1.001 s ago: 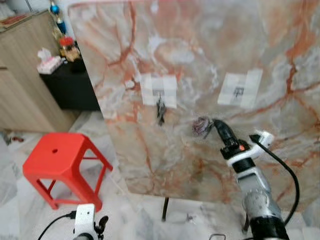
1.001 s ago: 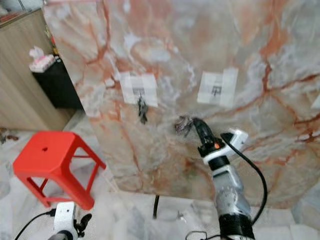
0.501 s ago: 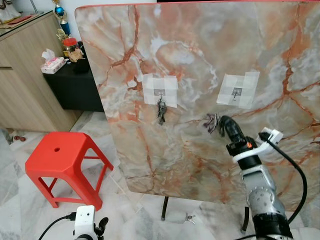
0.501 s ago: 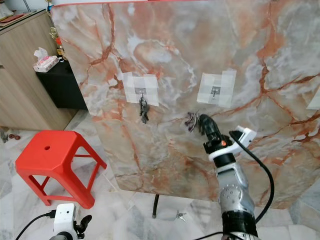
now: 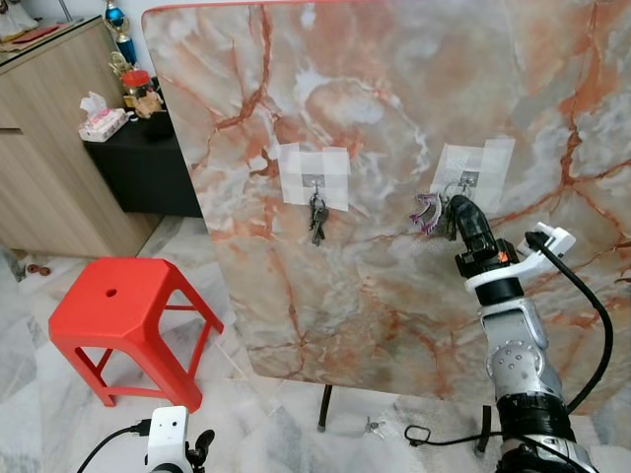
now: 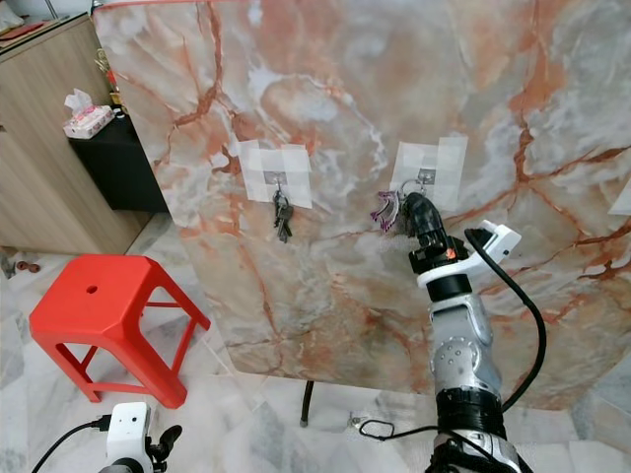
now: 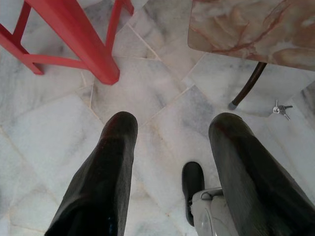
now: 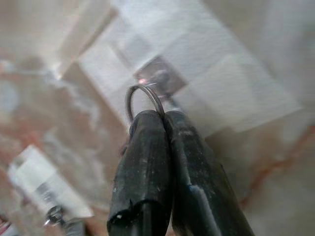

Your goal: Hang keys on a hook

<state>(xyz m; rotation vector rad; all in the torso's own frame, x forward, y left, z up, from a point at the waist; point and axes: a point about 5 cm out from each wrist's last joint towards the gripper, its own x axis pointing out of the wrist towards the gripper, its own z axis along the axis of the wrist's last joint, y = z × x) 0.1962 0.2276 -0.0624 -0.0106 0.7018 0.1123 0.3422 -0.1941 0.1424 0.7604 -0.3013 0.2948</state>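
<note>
An upright marble board carries two small hooks on white tape patches. A dark bunch of keys hangs from the left hook. My right gripper is raised to the right hook, shut on a key bunch with a purple tag. In the right wrist view the key ring sticks out past the shut fingertips, close to the hook; whether they touch is unclear. My left gripper hangs low over the floor, open with nothing in it.
A red plastic stool stands left of the board. Another small set of keys lies on the marble floor beside the board's leg. A black cable trails on the floor. A wooden cabinet and black cabinet stand at the far left.
My right gripper has risen and moved right with the purple-tagged keys, from below and between the hooks to the right hook. The camera steadied and shifted slightly.
</note>
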